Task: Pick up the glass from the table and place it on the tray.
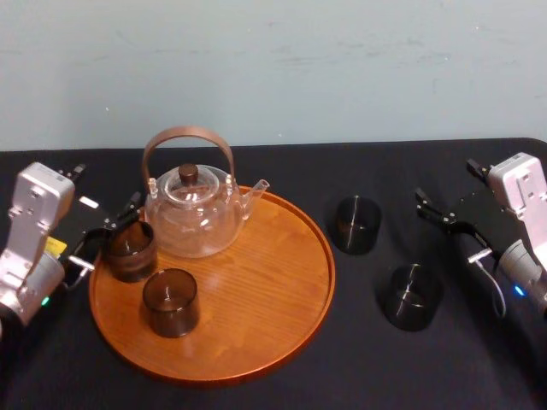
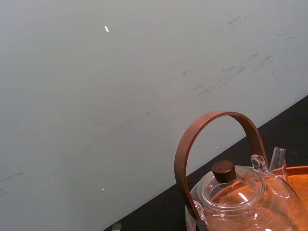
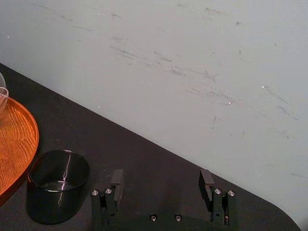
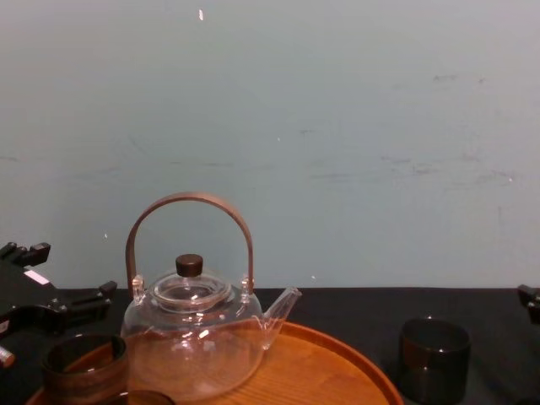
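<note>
Black table [image 1: 367, 367] holds one tray [image 1: 273, 282], one teapot [image 1: 192, 213], four tumblers [image 1: 169, 301]. Your left gripper [image 1: 109, 231], spread, is near the glass [image 1: 128, 252] at the tray's left rim. Two spare tumblers [image 1: 356, 224] stand on open cloth by your released right gripper [image 1: 444, 213].

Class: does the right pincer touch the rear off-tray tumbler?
Apart. Head view shows bare cloth between the right pincer and the smoky cylindrical glass tumbler.
</note>
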